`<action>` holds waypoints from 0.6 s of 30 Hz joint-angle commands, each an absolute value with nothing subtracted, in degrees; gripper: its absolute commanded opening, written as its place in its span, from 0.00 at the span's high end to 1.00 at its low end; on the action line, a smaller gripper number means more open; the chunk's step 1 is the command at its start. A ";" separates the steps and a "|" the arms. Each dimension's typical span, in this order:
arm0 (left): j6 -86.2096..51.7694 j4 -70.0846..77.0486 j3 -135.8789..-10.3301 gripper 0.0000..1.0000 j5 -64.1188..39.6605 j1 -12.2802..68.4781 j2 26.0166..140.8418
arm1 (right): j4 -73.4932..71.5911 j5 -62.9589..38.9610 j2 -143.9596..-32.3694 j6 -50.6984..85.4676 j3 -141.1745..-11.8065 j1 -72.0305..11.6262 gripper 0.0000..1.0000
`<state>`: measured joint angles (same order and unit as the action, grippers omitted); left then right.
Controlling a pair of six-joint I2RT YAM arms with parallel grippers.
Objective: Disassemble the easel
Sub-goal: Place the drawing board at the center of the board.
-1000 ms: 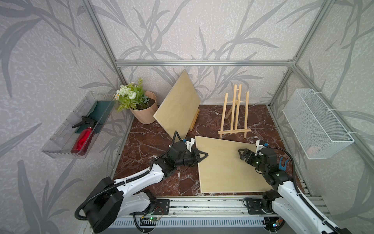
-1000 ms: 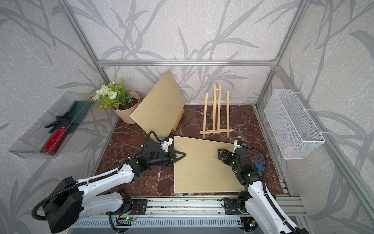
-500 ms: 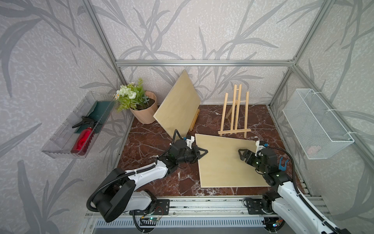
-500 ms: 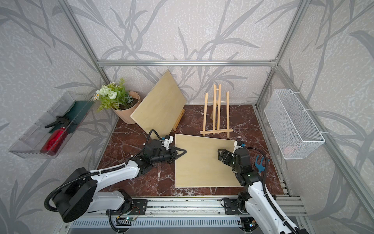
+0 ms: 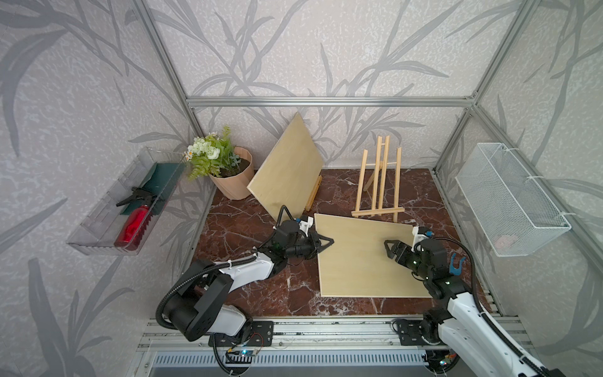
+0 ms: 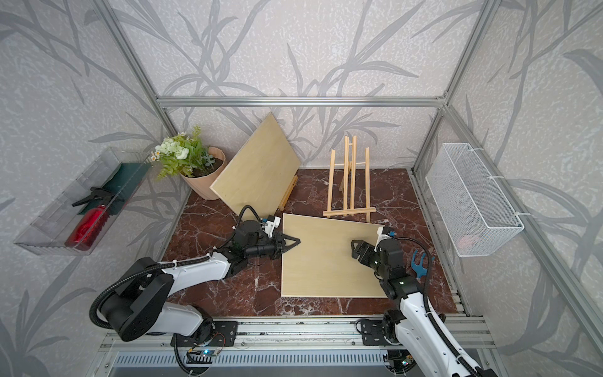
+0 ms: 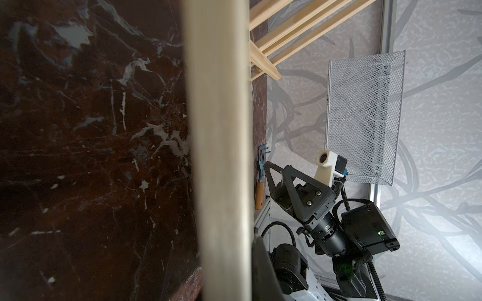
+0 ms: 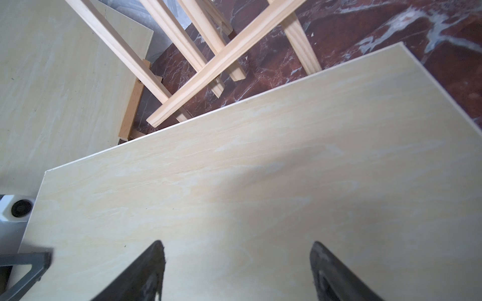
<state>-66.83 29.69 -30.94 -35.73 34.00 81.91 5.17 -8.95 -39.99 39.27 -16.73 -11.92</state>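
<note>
At the back of the marble table (image 5: 244, 225) the easel (image 5: 380, 182) stands upright on its legs with nothing on its ledge. It is just behind the far edge of a pale wooden panel (image 5: 359, 264), which lies flat, or very nearly so, across the near right of the table.

The left gripper (image 5: 326, 242) reaches in low from the side, its jaws drawn almost together at the panel's left edge. The left wrist view shows that thin edge (image 7: 221, 156) running straight through its grasp, so it appears to be pinching the panel itself. The right gripper (image 6: 354, 249) hovers over the panel's right part, and the right wrist view shows its fingers (image 8: 146, 271) spread wide with nothing between them. A second panel (image 5: 287, 169) leans on a wooden support (image 5: 312, 196) beside the plant pot (image 5: 233, 186), apart from both arms.

The step in hand looks like laying down the panel that belonged on the easel. Whether its left edge already rests on the table or is held a little above it cannot be told.

Next, the left jaws would need to let go and draw back sideways without dragging the panel. An arm then has to reach over the panel to the easel frame. That frame looks light and tall, so it may tip. One gripper could steady an upright while the other folds the rear leg.
</note>
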 commanded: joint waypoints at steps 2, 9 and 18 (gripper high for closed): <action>-54.33 14.96 -29.94 1.00 -28.75 34.24 84.36 | 4.30 -8.44 -39.20 38.55 -16.17 -11.60 0.14; -52.69 9.73 -32.17 1.00 -27.31 34.32 84.01 | 4.37 -8.44 -39.16 38.52 -16.08 -11.60 0.14; -51.47 5.83 -33.26 0.81 -25.85 34.24 82.14 | 4.21 -8.61 -39.39 38.58 -15.96 -11.60 0.14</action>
<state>-62.00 20.36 -33.89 -34.52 34.06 81.41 5.15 -8.97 -39.68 39.13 -16.73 -11.92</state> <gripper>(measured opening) 0.189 0.860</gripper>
